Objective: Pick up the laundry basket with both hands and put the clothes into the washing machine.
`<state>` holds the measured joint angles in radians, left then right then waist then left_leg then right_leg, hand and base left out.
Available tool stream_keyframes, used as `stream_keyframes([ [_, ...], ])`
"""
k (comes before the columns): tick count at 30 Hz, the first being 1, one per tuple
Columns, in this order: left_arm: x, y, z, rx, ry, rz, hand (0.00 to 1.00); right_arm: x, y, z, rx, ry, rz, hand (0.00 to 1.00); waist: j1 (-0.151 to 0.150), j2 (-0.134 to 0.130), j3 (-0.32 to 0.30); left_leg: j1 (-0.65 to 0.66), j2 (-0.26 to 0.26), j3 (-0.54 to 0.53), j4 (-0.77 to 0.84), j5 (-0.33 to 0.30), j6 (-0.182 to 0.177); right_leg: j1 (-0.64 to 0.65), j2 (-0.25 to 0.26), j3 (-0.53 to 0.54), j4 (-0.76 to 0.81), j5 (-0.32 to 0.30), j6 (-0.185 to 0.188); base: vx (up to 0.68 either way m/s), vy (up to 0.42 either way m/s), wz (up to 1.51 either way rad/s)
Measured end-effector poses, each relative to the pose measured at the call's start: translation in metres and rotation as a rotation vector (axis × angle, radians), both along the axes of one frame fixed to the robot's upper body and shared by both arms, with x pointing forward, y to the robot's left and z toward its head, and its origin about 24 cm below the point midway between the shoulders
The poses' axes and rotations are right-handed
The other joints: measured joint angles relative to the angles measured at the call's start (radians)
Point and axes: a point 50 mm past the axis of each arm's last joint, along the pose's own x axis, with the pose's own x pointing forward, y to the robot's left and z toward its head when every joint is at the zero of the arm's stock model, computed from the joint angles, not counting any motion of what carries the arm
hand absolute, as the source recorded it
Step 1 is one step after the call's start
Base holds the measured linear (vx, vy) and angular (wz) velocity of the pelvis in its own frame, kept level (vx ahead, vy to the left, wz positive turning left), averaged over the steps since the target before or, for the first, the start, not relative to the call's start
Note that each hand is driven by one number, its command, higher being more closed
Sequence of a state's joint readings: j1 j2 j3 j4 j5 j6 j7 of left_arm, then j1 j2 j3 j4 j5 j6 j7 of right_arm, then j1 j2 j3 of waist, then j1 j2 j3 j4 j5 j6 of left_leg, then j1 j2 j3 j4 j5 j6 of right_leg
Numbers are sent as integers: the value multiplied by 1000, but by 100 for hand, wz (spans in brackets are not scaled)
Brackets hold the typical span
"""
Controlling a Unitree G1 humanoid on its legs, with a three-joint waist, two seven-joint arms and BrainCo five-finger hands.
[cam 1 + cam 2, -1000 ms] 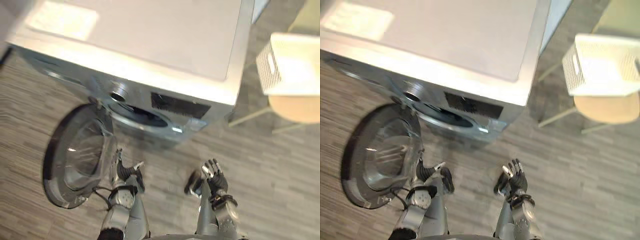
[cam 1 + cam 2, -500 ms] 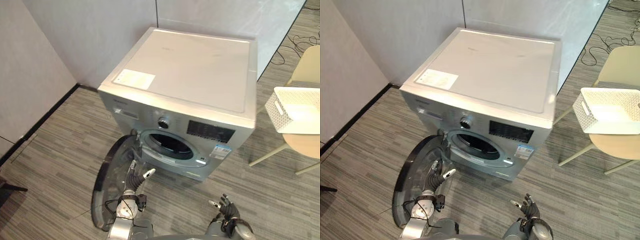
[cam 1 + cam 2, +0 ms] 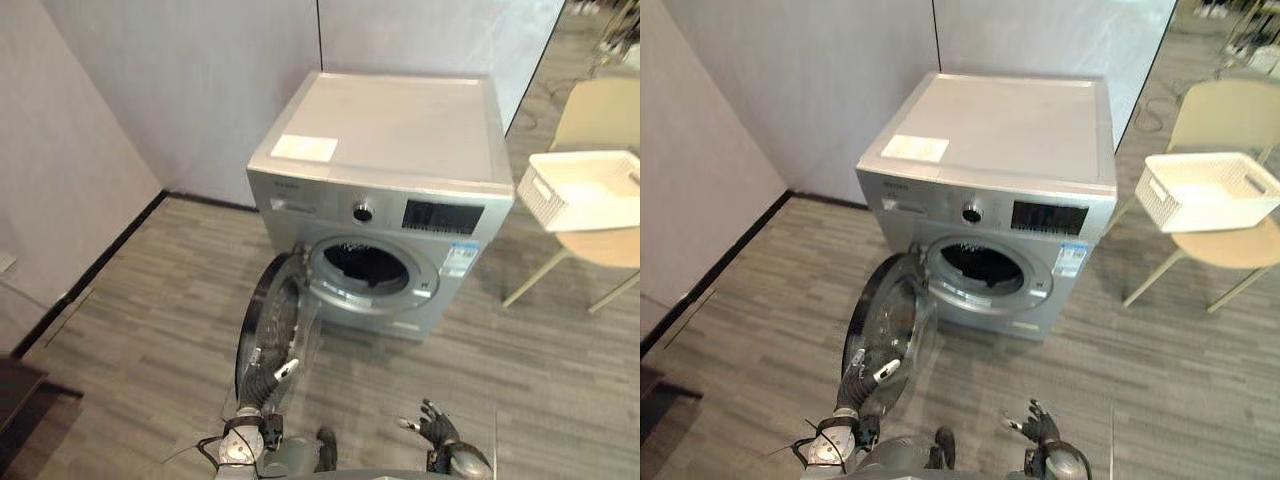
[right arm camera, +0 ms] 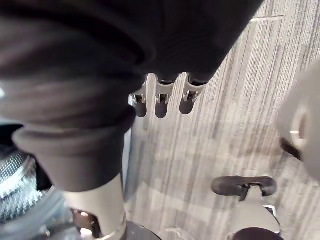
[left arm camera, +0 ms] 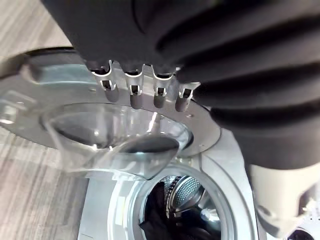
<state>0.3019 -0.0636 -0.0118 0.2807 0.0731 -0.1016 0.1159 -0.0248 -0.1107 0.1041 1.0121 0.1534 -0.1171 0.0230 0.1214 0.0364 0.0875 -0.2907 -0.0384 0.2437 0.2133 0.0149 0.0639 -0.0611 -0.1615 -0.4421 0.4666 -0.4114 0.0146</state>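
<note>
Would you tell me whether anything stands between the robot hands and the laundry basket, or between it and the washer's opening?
Nothing visible does. Bare floor lies between the left robot hand, the right robot hand and the laundry basket on its chair; the washing machine's door is swung open leftward.

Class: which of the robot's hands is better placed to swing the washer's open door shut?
Probably left. The left hand sits right by the open door; the right hand hangs over bare floor.
</note>
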Motion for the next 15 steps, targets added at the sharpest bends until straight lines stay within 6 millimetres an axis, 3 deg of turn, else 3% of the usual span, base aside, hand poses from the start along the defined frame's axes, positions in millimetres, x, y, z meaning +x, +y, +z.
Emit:
stream_keyframes([
  [1,-1,1,1,-9,-3,11,0,4,0,1,-9,-5,19,0,1,18,2,9,6,-1,-43,38,-15,-3,17,-4,-25,21,-13,-455,-32,8],
  [3,-5,10,4,-43,-21,107,0,9,1,3,-21,-16,55,0,3,48,6,42,9,-24,-177,124,-111,-10,35,-45,-48,57,-41,-337,-45,33],
  [4,-5,13,5,-44,-28,124,0,9,1,3,-29,-15,66,0,2,54,7,43,13,-12,-187,120,-114,-9,32,-60,-48,61,-49,-244,-26,78],
  [5,-5,20,7,-36,-41,159,0,7,-2,3,-47,-8,81,0,-2,56,10,42,24,82,-173,118,-110,-11,3,-109,-45,69,-65,-198,-16,91],
  [7,-3,25,14,-29,-75,188,0,2,-7,1,-69,9,93,0,-6,40,15,49,35,143,-116,111,-98,0,-40,-153,-44,76,-70,-121,-28,99],
  [9,-3,37,32,1,-159,243,0,-4,-13,-2,-81,32,83,0,1,32,20,71,80,122,-16,108,-96,6,-77,-187,-44,91,-63,-26,-4,66],
  [11,-8,58,44,56,-216,355,0,-11,-16,-4,-81,50,65,0,-2,32,20,111,112,21,27,60,-127,2,-95,-191,-55,113,-53,-53,81,18],
  [15,-16,83,53,126,-251,502,0,-25,-22,-8,-74,82,9,0,-31,34,19,173,182,-59,-4,46,-152,1,-110,-194,-82,160,-23,-53,212,3],
])
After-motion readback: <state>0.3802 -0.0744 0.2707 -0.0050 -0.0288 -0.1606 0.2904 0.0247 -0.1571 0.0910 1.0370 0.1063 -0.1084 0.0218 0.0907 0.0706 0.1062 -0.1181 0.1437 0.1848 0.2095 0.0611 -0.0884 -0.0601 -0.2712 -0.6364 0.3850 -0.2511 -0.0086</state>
